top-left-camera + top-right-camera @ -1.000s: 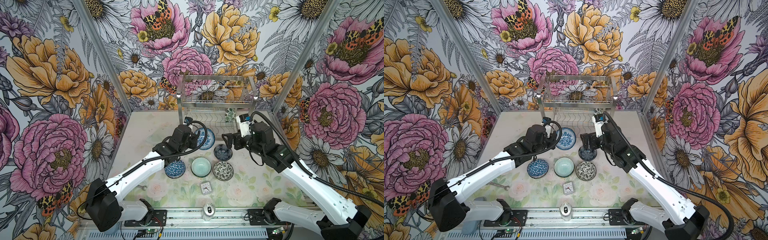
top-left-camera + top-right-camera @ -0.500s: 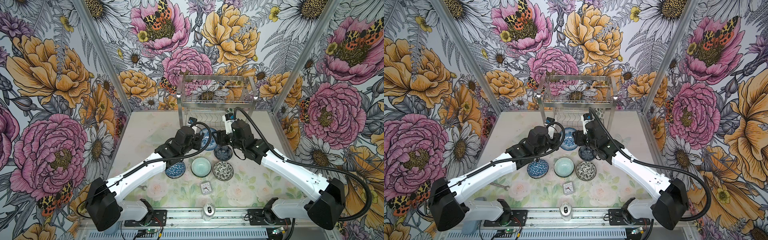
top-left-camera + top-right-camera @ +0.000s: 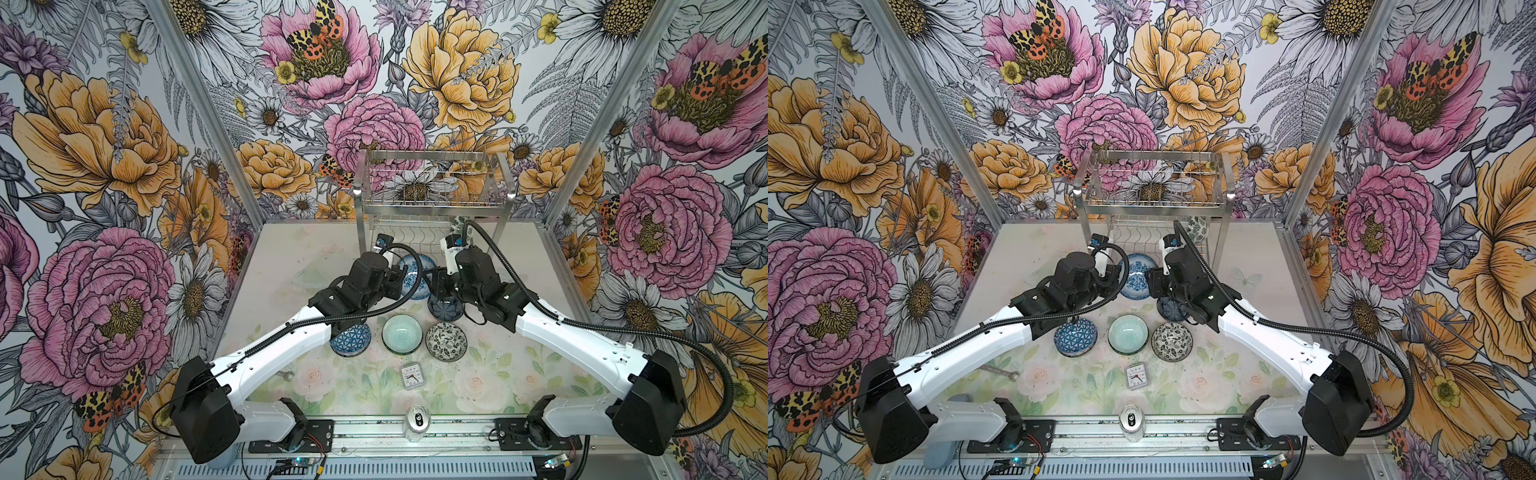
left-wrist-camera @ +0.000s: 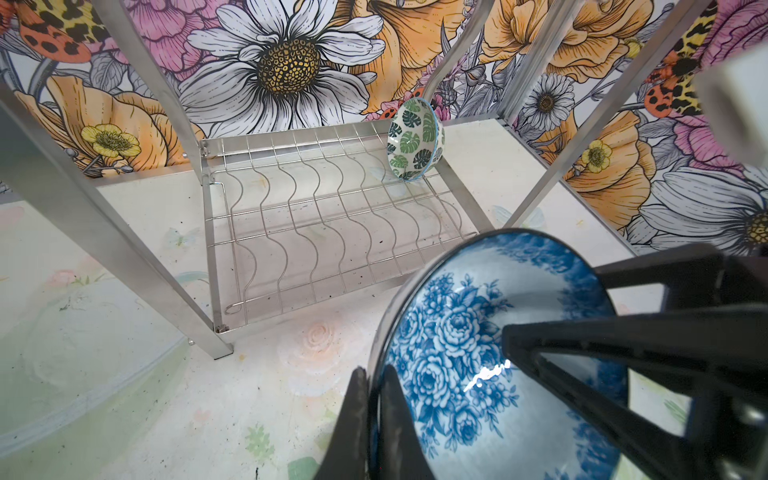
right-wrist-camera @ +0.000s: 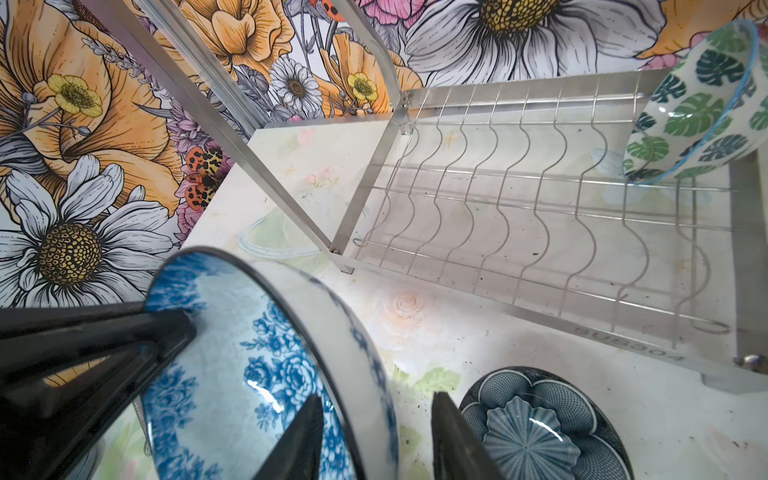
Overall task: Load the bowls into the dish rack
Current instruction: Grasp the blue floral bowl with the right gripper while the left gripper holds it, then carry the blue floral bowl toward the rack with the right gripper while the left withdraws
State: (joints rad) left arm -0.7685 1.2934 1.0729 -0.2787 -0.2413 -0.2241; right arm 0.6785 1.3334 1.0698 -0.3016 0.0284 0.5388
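Currently: the dish rack (image 3: pixel 432 154) holds one green-leaf bowl (image 4: pixel 411 139) on edge at the right end of its lower wavy-wire tier. The blue floral bowl (image 3: pixel 415 276) is tipped on edge just before the rack. Left jaws pinch its rim tight. Right jaws stand narrow astride the opposite rim, the outer one not touching. The navy petal bowl (image 5: pixel 536 428), blue triangle bowl (image 3: pixel 353 338), pale teal bowl (image 3: pixel 402 333) and black-white leaf bowl (image 3: pixel 446 341) sit upright on the bench (image 3: pixel 519 374).
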